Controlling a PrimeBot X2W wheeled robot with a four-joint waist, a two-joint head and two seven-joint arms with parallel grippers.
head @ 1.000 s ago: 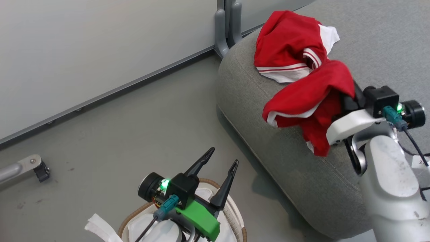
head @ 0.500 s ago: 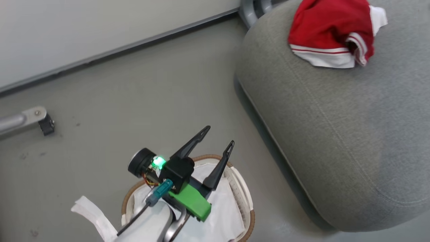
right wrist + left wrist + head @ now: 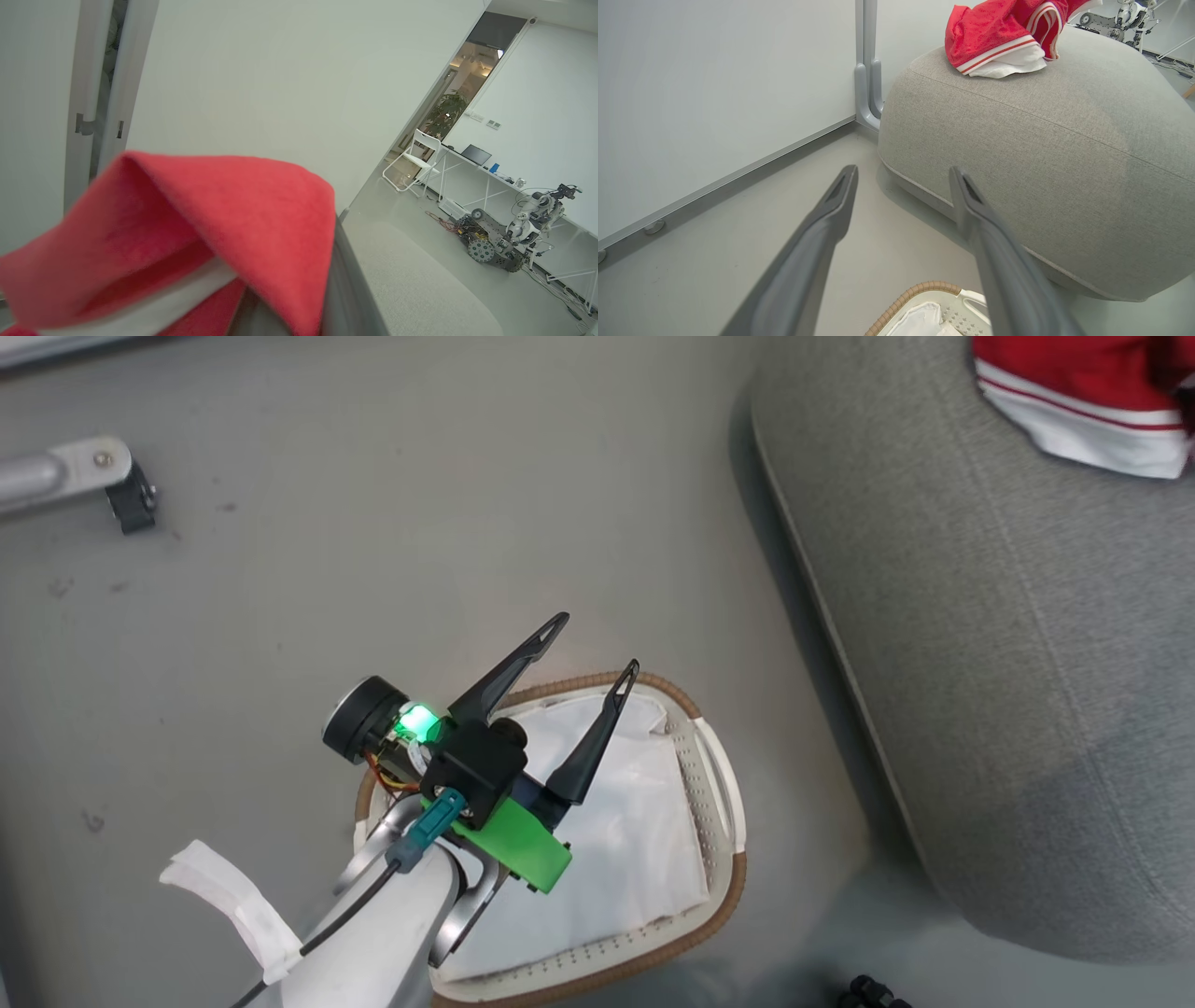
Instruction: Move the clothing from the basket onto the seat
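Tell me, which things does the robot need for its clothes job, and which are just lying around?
For the job:
- red clothing
- basket
- grey seat
- left claw, open above the basket

Just lying about:
- metal bar
- folding chair
- laptop
- another robot

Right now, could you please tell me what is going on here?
The robot is emptying the basket onto the seat. One red garment lies on the seat. The right end effector is shut on a second garment. The left end effector hovers open above the basket and its white liner.
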